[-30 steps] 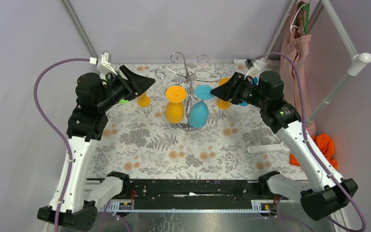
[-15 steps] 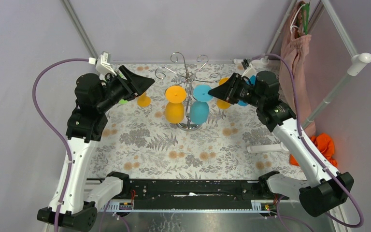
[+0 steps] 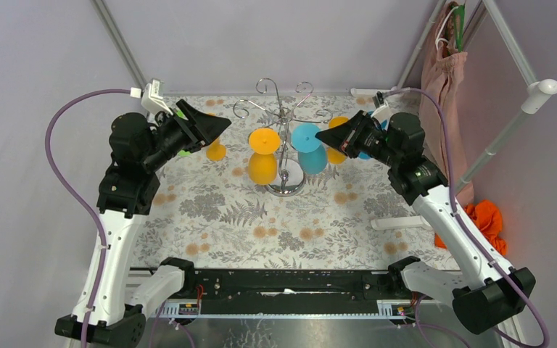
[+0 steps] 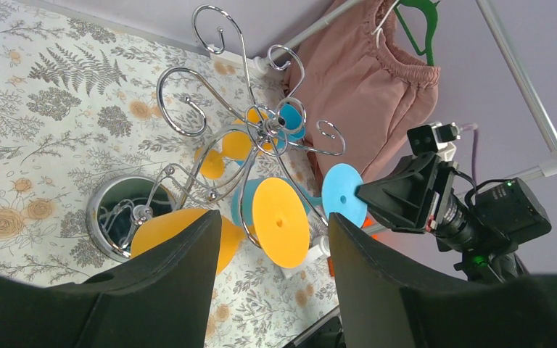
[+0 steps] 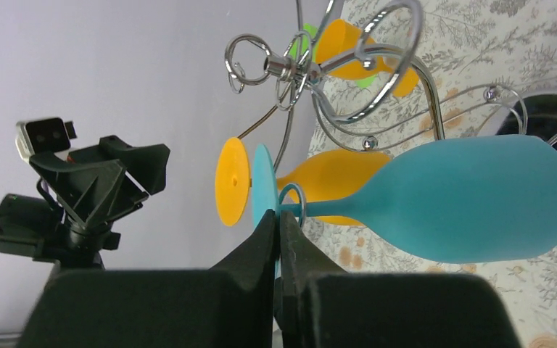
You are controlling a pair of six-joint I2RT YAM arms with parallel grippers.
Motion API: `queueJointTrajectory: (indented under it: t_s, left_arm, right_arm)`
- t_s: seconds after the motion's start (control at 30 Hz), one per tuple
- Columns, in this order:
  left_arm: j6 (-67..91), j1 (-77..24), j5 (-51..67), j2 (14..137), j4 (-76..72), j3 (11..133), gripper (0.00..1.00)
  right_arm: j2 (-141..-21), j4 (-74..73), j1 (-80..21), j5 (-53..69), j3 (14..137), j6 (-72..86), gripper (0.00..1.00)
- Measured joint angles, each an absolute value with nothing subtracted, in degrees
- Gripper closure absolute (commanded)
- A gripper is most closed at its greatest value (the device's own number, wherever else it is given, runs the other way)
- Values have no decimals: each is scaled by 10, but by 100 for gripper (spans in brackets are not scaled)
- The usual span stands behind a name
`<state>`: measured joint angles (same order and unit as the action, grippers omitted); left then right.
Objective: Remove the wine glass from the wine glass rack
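Currently your right gripper (image 3: pixel 319 136) clamps the blue wine glass (image 3: pixel 312 159); its stem is not yet off the mid-table rack (image 3: pixel 287 185).

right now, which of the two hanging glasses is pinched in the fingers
The blue glass: the right fingers are shut on its round foot. The orange glass beside it hangs untouched.

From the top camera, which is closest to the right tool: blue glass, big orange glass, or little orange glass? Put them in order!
1. Blue glass, right at the tip of the right tool.
2. Big orange glass, in the middle.
3. Little orange glass, farthest left.
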<state>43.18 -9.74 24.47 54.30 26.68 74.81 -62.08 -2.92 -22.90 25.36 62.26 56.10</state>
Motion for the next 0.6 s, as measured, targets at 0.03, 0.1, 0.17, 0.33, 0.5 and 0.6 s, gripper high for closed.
queueJointTrajectory:
  t_s: [0.03,0.1,0.17,0.33,0.5,0.6]
  left_arm:
    - [432,-97,245,542,267,748,36]
    - [432,-97,245,541,267,747,36]
    - [432,-97,245,540,267,747,36]
    - [432,-97,245,540,267,747,36]
    - [432,-97,245,541,267,747,36]
    - [432,-97,245,543,267,747,36]
  right_arm:
    - [-621,-29,-229,251,619,574,100]
    - [-623,-27,-229,249,614,598,100]
    - [-626,-22,-229,249,611,620,100]
    - [-629,4,-229,255,592,670,100]
    - [-628,8,-229,268,590,690,100]
    - [-627,7,-229,275,590,692,100]
